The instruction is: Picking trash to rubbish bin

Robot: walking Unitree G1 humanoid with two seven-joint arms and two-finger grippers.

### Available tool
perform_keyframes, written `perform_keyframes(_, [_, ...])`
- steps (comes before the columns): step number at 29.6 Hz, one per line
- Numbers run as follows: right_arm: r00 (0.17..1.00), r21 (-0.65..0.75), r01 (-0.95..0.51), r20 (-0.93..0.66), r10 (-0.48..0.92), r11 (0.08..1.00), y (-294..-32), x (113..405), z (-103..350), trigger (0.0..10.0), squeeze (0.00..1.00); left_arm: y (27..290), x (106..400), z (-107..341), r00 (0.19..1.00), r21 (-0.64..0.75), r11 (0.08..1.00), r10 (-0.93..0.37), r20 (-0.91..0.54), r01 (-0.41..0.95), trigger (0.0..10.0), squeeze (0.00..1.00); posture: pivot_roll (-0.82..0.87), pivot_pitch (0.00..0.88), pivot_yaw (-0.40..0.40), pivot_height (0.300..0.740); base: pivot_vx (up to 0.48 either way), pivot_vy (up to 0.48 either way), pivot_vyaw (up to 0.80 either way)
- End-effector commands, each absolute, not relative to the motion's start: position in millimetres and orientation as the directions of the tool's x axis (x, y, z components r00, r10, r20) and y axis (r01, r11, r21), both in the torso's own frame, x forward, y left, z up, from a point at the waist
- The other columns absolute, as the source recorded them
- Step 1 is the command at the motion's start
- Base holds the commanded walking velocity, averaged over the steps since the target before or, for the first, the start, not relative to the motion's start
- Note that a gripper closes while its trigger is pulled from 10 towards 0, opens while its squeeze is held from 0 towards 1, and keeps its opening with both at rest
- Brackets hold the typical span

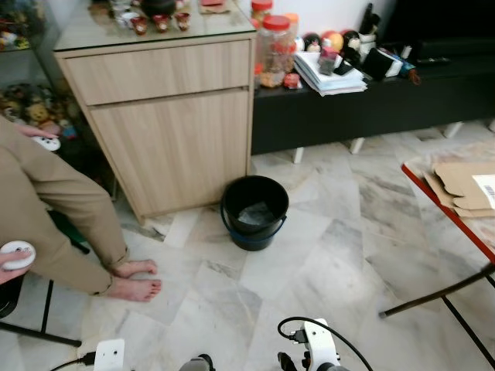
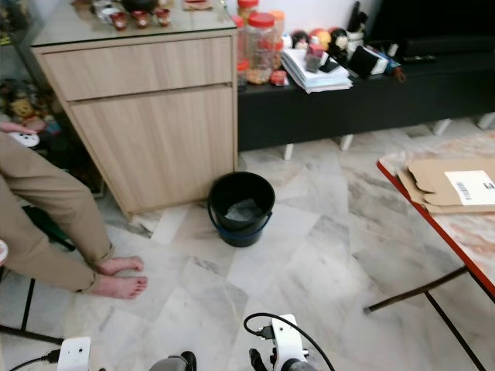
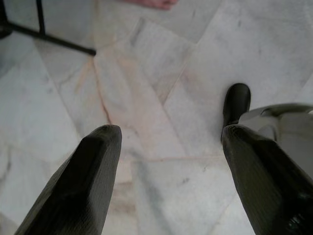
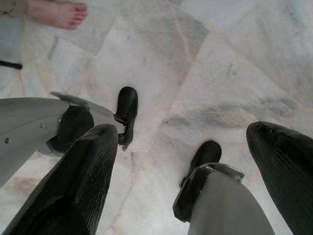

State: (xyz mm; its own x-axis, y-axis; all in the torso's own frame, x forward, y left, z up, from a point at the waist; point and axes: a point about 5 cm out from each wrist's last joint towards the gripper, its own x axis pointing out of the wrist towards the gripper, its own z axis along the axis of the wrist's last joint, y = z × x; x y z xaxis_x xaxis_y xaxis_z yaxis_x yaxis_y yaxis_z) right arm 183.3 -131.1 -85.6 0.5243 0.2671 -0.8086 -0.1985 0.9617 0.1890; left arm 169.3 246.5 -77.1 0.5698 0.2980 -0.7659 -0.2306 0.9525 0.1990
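Observation:
A black rubbish bin (image 1: 252, 236) stands on the marble floor in front of a wooden cabinet (image 1: 170, 131). Something pale and crumpled (image 1: 256, 214) lies at its bottom. My left gripper (image 3: 168, 134) hangs low over bare floor tiles, open, with nothing between its fingers. My right gripper (image 4: 185, 129) also points down at the floor, open and holding nothing. My own black feet (image 4: 128, 105) show below the grippers. I cannot make out any loose trash on the floor.
A seated person's legs and bare feet (image 1: 133, 280) are at the left beside a black chair leg (image 1: 39, 334). A red-edged table (image 1: 452, 212) with flat cardboard (image 1: 456, 185) stands at the right. A low black TV bench (image 1: 363, 100) with jars and papers runs along the back.

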Motion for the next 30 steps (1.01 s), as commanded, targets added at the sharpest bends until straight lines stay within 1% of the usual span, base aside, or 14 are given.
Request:
perform_keyframes(1, [0.535,0.183,-0.185,-0.805,0.255,0.966,-132.9,185.5,-84.7,10.0,0.00,248.2,163.5,-79.2,0.554,0.208,0.948,0.311,-0.772,-0.242,10.0,0.00,0.15,0.122,-0.020,0.728,0.000,0.000,0.00])
perform_keyframes(11, [0.548,0.182,-0.171,-0.799,0.247,0.968,-132.7,186.8,-84.0,10.0,0.00,251.7,167.4,-75.8,0.574,0.220,0.943,0.328,-0.750,-0.252,10.0,0.00,0.15,0.122,-0.017,0.728,0.000,0.000,0.00])
perform_keyframes(30, [0.548,0.182,-0.171,-0.799,0.247,0.968,-132.7,186.8,-84.0,10.0,0.00,251.7,167.4,-75.8,0.574,0.220,0.943,0.328,-0.750,-0.252,10.0,0.00,0.15,0.122,-0.017,0.728,0.000,0.000,0.00])
